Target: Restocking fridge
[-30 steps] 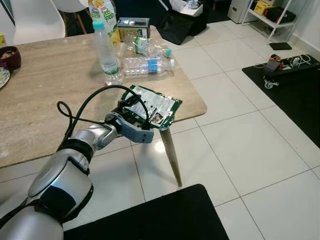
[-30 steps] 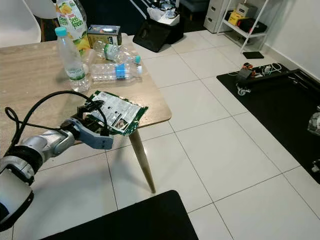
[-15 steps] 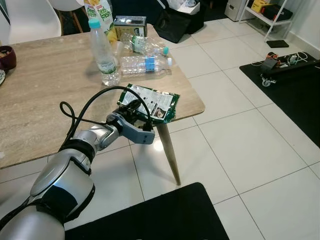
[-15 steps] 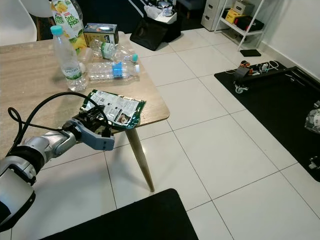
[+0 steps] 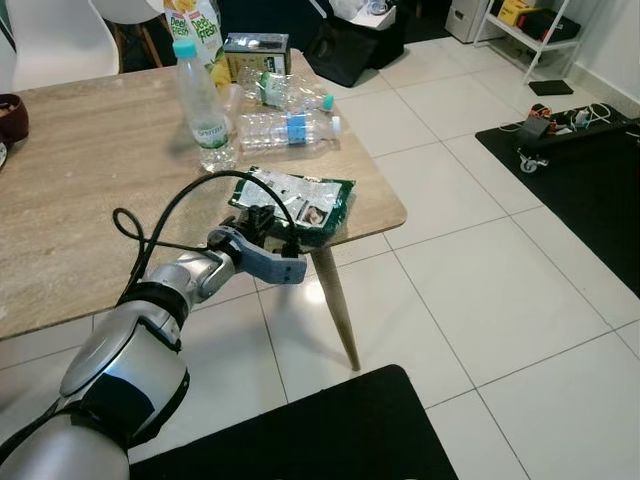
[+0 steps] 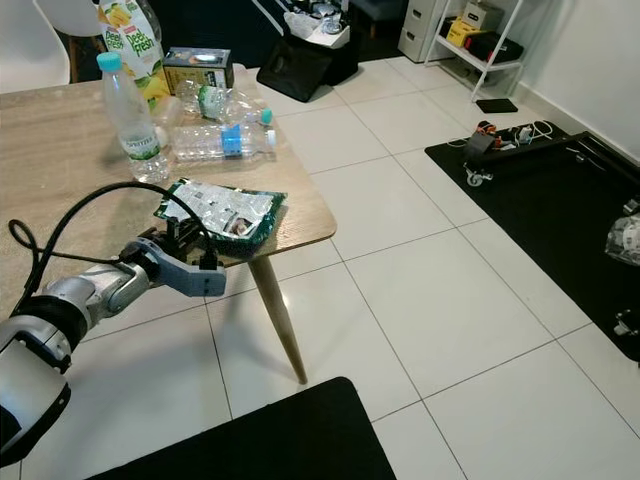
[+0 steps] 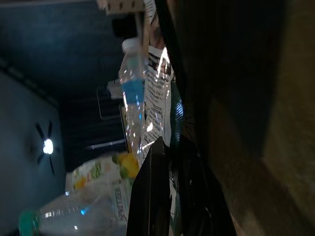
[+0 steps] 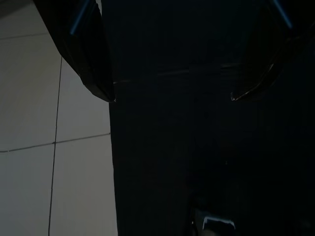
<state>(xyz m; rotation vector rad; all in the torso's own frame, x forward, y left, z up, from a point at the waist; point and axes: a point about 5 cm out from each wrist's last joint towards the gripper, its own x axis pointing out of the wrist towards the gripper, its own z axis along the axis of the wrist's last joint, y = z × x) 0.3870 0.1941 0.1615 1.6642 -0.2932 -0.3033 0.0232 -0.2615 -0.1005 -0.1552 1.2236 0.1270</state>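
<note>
At the table corner, left gripper (image 5: 268,222) pinches green packet (image 5: 300,198).

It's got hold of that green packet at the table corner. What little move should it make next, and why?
Probably lift the green snack packet straight up a little. The left hand grips its near edge while the rest lies flat on the table, close to the lying water bottle; rising first avoids dragging it off the corner.

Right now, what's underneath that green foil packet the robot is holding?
The green foil packet lies over the wooden table near its corner, with the left pincer shut on its near edge. Whatever sits beneath its middle is covered.
</note>
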